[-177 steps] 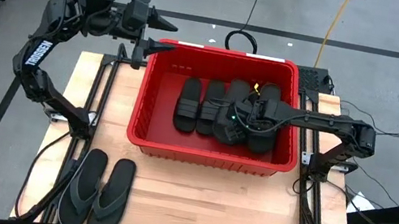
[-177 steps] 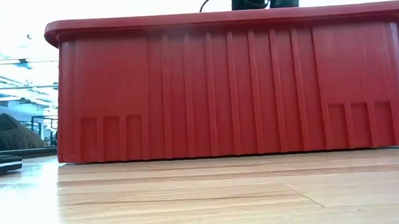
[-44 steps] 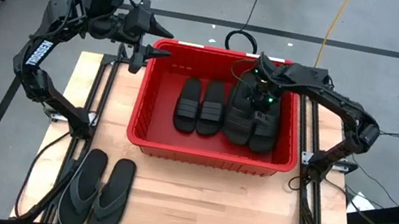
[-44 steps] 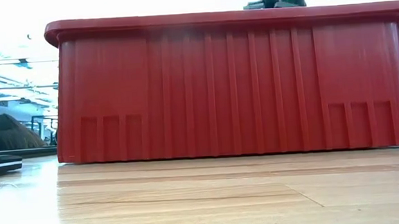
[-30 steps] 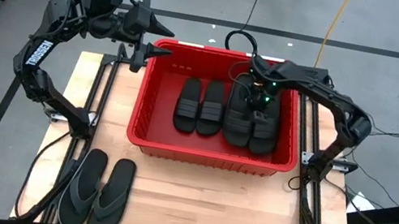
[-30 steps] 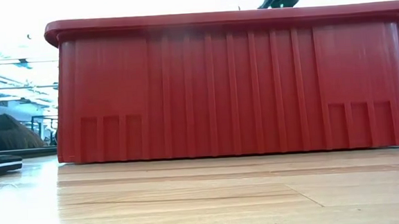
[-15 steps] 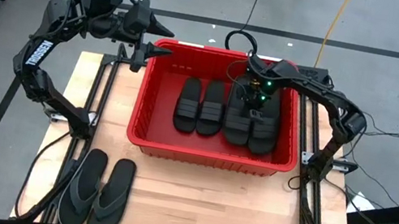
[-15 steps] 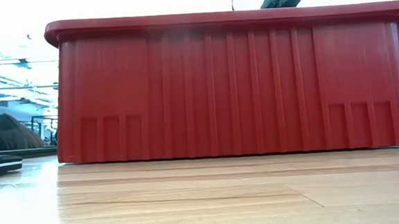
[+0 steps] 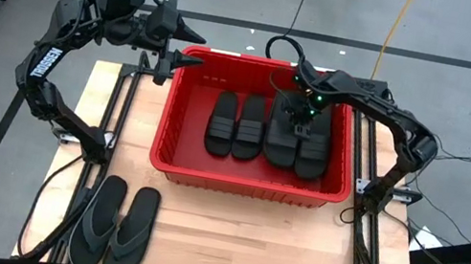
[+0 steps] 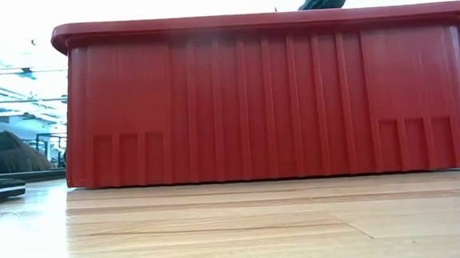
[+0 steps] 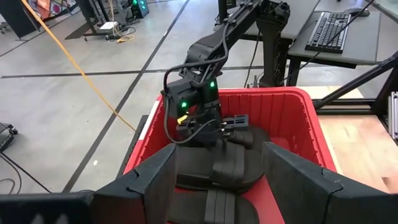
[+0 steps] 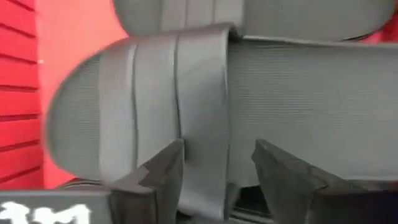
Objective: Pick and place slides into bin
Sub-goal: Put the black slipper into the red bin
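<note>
A light wooden worktop with visible plank seams, framed along its left and right edges by dark metal rails. A large red bin sits on its far half, roughly centred between the rails; in the low view its ribbed front wall rests flat on the wood. Near the front left corner, two dark thong slides lie side by side, touching, soles down, well apart from the bin. The remaining wood is bare.
</note>
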Motion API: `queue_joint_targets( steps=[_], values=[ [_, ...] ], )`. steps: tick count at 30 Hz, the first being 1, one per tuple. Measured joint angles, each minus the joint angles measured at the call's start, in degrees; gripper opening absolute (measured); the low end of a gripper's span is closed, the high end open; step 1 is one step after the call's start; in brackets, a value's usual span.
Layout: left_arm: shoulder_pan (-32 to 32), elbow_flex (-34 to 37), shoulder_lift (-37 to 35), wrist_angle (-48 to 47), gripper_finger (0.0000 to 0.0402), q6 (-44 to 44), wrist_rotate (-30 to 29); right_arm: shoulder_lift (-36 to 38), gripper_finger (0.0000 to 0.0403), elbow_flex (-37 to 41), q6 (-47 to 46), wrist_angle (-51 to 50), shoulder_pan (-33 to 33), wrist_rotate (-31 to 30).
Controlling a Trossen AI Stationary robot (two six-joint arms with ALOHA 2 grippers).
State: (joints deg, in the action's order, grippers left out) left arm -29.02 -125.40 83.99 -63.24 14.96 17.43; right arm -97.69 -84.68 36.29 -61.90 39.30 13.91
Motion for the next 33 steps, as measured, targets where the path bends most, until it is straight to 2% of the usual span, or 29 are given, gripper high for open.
queue_joint_targets(
  steps=[5, 10, 16, 19, 23, 26, 28, 30, 33],
  values=[
    [0.0, 0.0, 0.0, 0.0, 0.0237, 0.0, 0.0, 3.0, 0.0207, 0.0, 0.0, 2.9, -0.3, -2.3],
    [0.0, 0.0, 0.0, 0.0, 0.0237, -0.5, 0.0, 7.1, 0.0219, 0.1, 0.3, 5.9, -0.2, -3.2],
    [0.0, 0.0, 0.0, 0.0, 0.0237, -4.4, 0.0, 12.3, 0.0208, 0.1, -2.2, 7.8, -0.4, -2.1],
    [0.5, 0.0, 0.0, 0.0, 0.0237, -6.0, -0.1, 14.9, 0.0186, 0.1, -5.7, 8.7, -0.4, -1.4],
    [3.0, 0.0, 0.0, 0.1, 0.0235, -5.7, -2.6, 18.5, 0.0111, 0.1, -9.4, 11.2, -0.4, 9.1],
    [7.5, 0.0, -0.1, 0.6, 0.0205, -2.6, -6.1, 21.3, 0.0034, 0.1, -10.7, 15.0, -0.4, 20.7],
    [11.4, 0.0, -0.4, 0.6, 0.0162, -1.1, -7.2, 23.0, 0.001, 0.6, -10.7, 18.8, -0.4, 29.6],
    [15.2, 0.0, -0.5, 0.6, 0.0109, -2.0, -7.3, 24.7, 0.0015, 1.1, -11.4, 22.7, -0.4, 37.8],
    [20.2, 0.0, -0.5, 0.0, 0.0027, -5.6, -7.5, 26.7, 0.0014, 2.1, -14.9, 29.6, -0.4, 45.3]
  ],
)
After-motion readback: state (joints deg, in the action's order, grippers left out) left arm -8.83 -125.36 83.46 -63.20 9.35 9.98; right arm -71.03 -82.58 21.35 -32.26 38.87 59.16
